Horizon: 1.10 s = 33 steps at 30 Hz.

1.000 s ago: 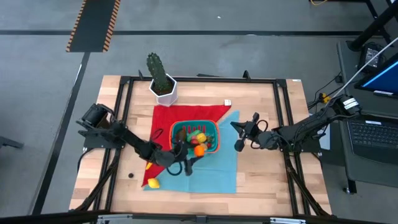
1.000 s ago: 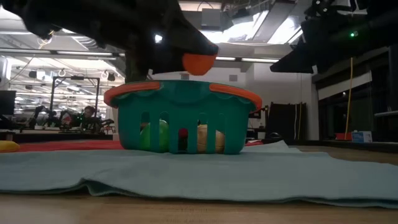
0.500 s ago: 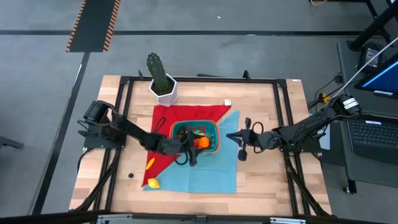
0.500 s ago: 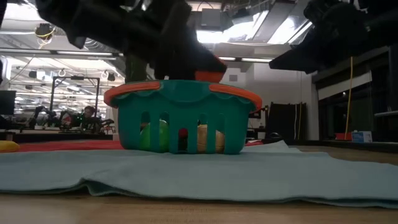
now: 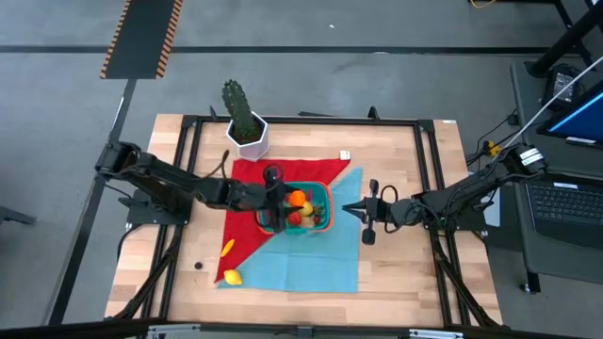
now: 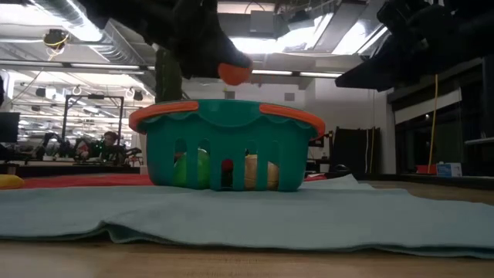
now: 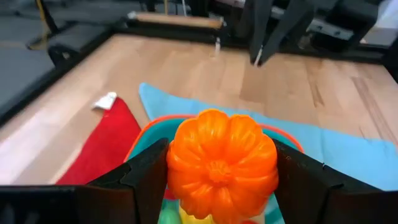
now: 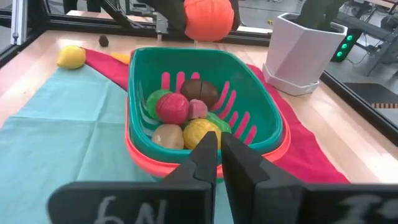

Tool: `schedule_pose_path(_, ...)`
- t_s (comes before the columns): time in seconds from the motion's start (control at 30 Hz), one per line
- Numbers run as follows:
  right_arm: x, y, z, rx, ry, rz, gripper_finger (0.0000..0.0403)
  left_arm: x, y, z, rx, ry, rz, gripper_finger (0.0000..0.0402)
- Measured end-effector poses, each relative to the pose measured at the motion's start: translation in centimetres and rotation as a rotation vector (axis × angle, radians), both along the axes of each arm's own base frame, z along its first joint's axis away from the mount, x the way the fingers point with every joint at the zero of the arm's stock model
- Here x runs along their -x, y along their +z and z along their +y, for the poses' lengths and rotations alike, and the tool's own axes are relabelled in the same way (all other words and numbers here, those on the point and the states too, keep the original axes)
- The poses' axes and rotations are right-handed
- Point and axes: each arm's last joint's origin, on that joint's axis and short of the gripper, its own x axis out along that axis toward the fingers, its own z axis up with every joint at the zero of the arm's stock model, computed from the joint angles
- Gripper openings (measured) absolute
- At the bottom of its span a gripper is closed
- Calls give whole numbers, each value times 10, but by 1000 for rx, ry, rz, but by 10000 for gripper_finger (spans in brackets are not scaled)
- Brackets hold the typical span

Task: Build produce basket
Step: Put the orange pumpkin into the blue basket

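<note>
- Orange pumpkin point(image 7: 221, 163) was gripped by left gripper point(image 5: 283, 199), held just above basket point(image 5: 323, 195).
- Basket was set on cloths, produce point(image 8: 180, 115) inside.
- Right gripper point(image 5: 367, 210) was kept closed, empty, beside basket.

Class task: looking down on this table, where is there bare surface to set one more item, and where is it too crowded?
Free: the bare wood right of the blue cloth, below the shut right gripper; also the wood between the cactus pot and the table's right rail.
Crowded: the basket, under the left gripper holding the orange pumpkin.
</note>
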Motion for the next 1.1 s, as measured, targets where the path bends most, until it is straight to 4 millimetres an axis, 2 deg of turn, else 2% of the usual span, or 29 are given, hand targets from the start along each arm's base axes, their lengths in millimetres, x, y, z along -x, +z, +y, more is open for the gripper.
schedule_pose_path(0.2, 0, 0, 0, 3, 0, 4, 26, 2, -2, 15, 63, -30, 47, 232)
schedule_pose_path(0.63, -1, -2, -8, 8, -38, 25, 26, 0, -10, 25, 91, -43, 105, 232)
schedule_pose_path(0.9, -2, -3, -11, 13, -53, 33, 26, -23, -11, 26, 66, -44, 245, 232)
schedule_pose_path(1.1, -1, -5, -12, 18, -53, 54, 26, -40, -19, 30, 91, -66, 320, 232)
